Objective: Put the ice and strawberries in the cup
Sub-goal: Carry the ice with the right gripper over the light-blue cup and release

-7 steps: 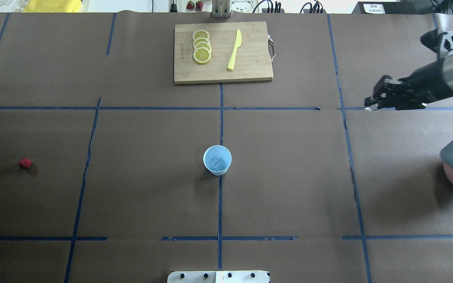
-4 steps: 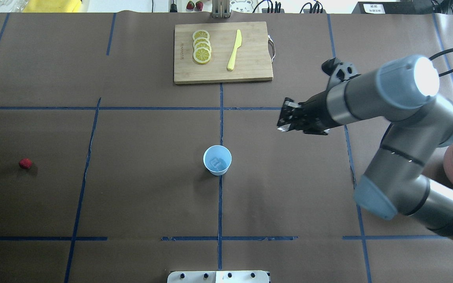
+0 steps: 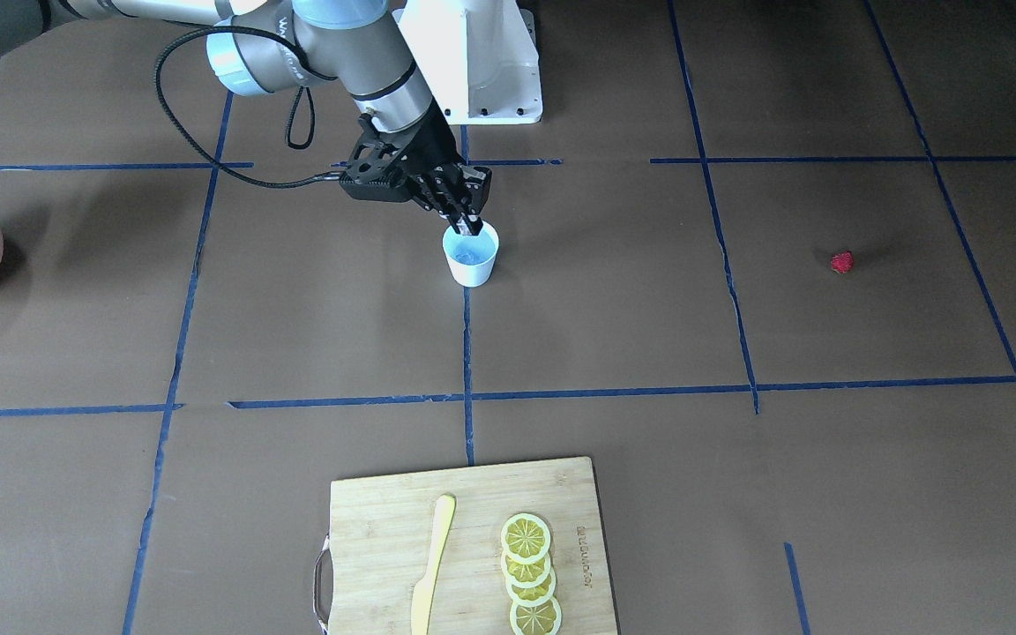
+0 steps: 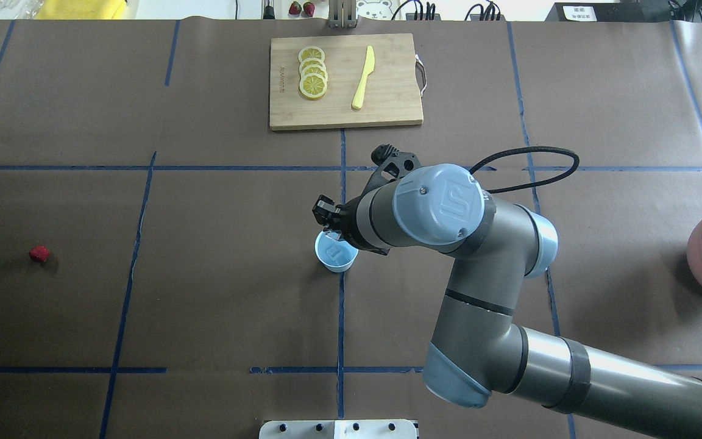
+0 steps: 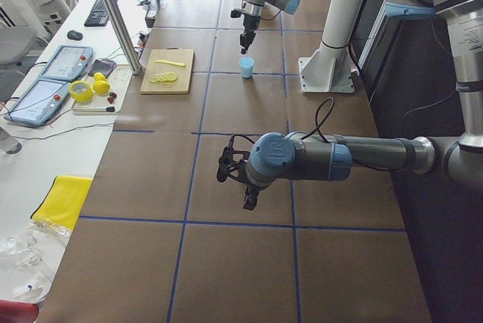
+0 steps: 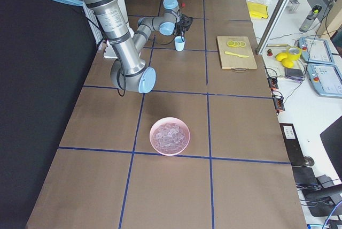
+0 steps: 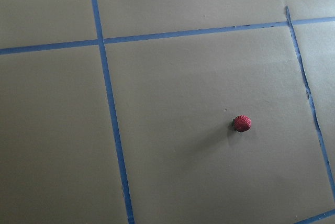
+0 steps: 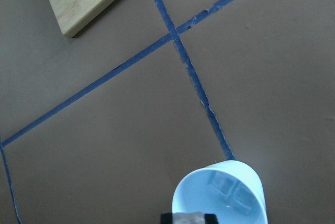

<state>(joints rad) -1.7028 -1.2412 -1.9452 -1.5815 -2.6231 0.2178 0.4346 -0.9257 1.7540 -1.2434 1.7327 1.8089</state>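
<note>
The white cup point(image 4: 334, 261) with a pale blue inside stands at the table's centre, also seen in the front-facing view point(image 3: 471, 265). Ice cubes point(image 8: 230, 187) lie in its bottom. My right gripper point(image 4: 328, 227) hangs just over the cup's far rim, shut on a small greyish ice cube point(image 8: 188, 217) between its fingertips. A red strawberry point(image 4: 39, 253) lies alone far off on the left side, and the left wrist view looks down on the strawberry point(image 7: 242, 123). My left gripper point(image 5: 249, 198) shows only in the exterior left view, empty, but I cannot tell whether it is open or shut.
A pink bowl point(image 4: 697, 244) full of ice sits at the right edge. At the back middle a wooden cutting board point(image 4: 387, 91) carries lemon slices point(image 4: 313, 73) and a yellow knife point(image 4: 363, 78). My right arm spans the table's right half.
The right arm has swung from the far right, near the pink bowl, leftward to the centre. Its gripper now hangs over the cup. The strawberry and cup have not moved.
</note>
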